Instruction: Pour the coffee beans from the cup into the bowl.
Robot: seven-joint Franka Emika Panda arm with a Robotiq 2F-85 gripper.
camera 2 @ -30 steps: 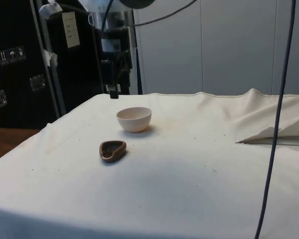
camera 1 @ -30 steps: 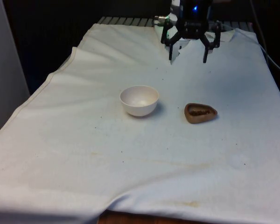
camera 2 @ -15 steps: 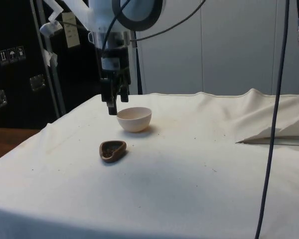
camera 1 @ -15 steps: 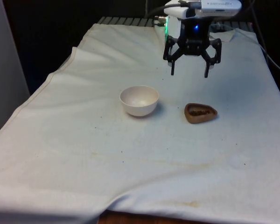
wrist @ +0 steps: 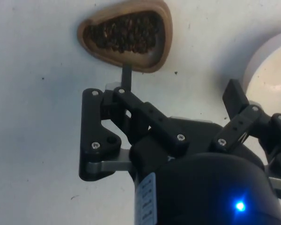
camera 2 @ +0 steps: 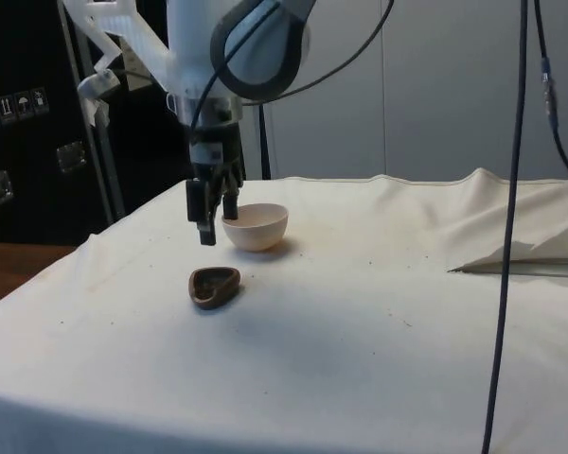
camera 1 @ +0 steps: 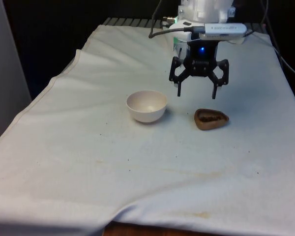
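A small brown cup [camera 1: 211,119] [camera 2: 214,286] [wrist: 126,35], rounded-triangular and holding coffee beans, sits on the white cloth. A white bowl [camera 1: 146,105] [camera 2: 256,226] [wrist: 270,72] stands to the front view's left of it, empty. My black gripper [camera 1: 196,94] [camera 2: 208,232] hangs open above the cloth, just behind the cup and between cup and bowl, holding nothing. In the wrist view one fingertip [wrist: 126,75] points at the cup's rim, and the other fingertip [wrist: 235,93] is near the bowl's edge.
The white cloth [camera 1: 137,162] covers the table, with a folded ridge [camera 2: 521,251] at the side view's right. A dark cable [camera 2: 511,218] hangs down in the side view's foreground. Small dark specks dot the cloth.
The gripper has come down and forward from the far end of the table towards the cup, staying open. Cup and bowl have not moved.
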